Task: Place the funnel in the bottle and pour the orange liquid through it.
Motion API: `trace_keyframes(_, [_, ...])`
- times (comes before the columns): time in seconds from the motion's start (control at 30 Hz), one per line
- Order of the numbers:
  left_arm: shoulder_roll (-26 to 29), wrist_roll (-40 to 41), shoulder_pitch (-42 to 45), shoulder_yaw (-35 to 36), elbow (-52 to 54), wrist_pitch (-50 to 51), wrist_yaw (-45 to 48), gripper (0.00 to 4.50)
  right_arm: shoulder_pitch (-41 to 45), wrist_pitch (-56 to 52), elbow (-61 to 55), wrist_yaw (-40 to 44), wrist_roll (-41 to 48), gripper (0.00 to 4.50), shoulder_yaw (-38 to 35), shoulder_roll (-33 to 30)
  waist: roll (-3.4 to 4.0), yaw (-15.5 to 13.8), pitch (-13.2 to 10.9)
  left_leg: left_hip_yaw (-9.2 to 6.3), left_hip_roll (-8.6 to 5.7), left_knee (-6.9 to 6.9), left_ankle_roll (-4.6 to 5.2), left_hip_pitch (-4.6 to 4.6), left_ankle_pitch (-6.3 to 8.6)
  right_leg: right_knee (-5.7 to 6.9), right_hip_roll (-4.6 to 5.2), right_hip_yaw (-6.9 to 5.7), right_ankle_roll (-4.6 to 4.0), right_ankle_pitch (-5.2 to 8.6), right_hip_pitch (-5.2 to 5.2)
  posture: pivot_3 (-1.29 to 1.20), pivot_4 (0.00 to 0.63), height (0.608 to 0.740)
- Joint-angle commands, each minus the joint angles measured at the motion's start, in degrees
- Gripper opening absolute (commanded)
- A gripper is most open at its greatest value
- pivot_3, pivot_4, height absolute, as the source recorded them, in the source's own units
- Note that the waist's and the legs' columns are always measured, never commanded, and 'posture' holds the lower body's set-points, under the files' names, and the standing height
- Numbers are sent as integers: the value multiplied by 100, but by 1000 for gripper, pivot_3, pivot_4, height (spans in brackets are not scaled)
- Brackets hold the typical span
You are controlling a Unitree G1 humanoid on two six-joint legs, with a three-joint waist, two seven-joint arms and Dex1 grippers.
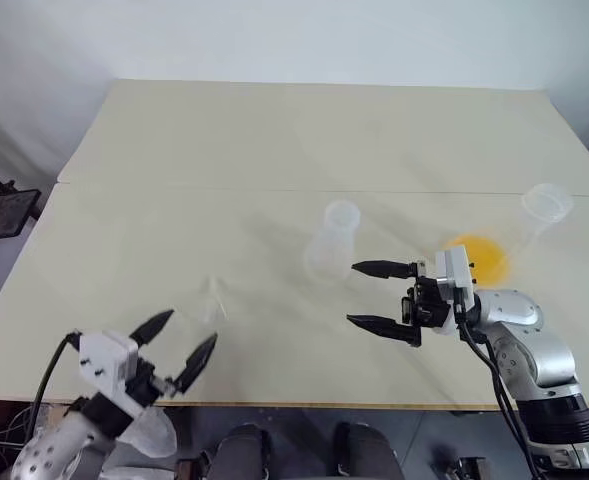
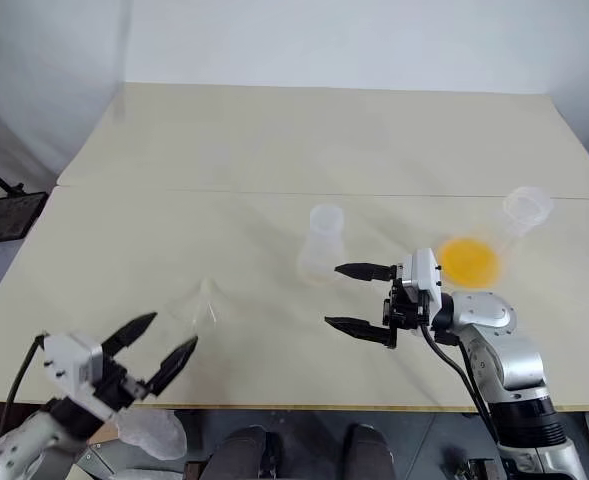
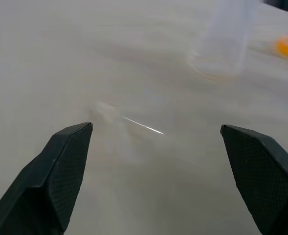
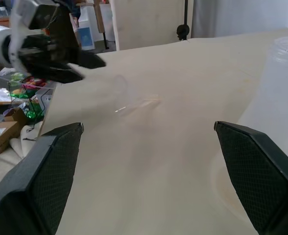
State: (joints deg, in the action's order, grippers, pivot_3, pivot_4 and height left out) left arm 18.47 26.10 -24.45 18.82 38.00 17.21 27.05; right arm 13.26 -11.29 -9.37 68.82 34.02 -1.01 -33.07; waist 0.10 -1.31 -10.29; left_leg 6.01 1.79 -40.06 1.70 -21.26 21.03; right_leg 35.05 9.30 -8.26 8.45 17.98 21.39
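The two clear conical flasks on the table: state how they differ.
The clear conical flask in the middle stands upright and holds no liquid; the clear conical flask at the right also stands upright, with orange liquid pooled in its base. Both are colourless and similar in shape.

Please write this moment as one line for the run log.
left end effector: open, empty | right end effector: open, near bottle | funnel: on table | orange liquid: unpoured
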Motion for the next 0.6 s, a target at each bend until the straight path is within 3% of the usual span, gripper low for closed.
trace_keyframes(0.03, [74, 57, 90, -221, -12, 142, -8, 4459, -124, 11, -284, -89, 107, 4500, -213, -54, -2, 10, 1, 1, 0, 1, 1, 0, 1, 0, 0, 0, 0, 0, 0, 0, 150, 740])
trace_keyframes(0.33, [232, -256, 424, -88, -578, 40, -252, 4459, -350, 8, -523, -400, 96, 4500, -258, 45, -2, 16, 1, 8, -1, 3, -2, 0, 2, -2, -6, 1, 1, -1, 6, 0, 150, 740])
trace_keyframes(0.6, [174, -414, 1162, -542, -1265, -73, -182, 4459, -319, 35, -546, -534, 66, 4500, -176, 179, -2, -1, 1, 9, -6, 3, -1, 0, 3, 2, -3, 3, 1, -1, 7, 0, 150, 740])
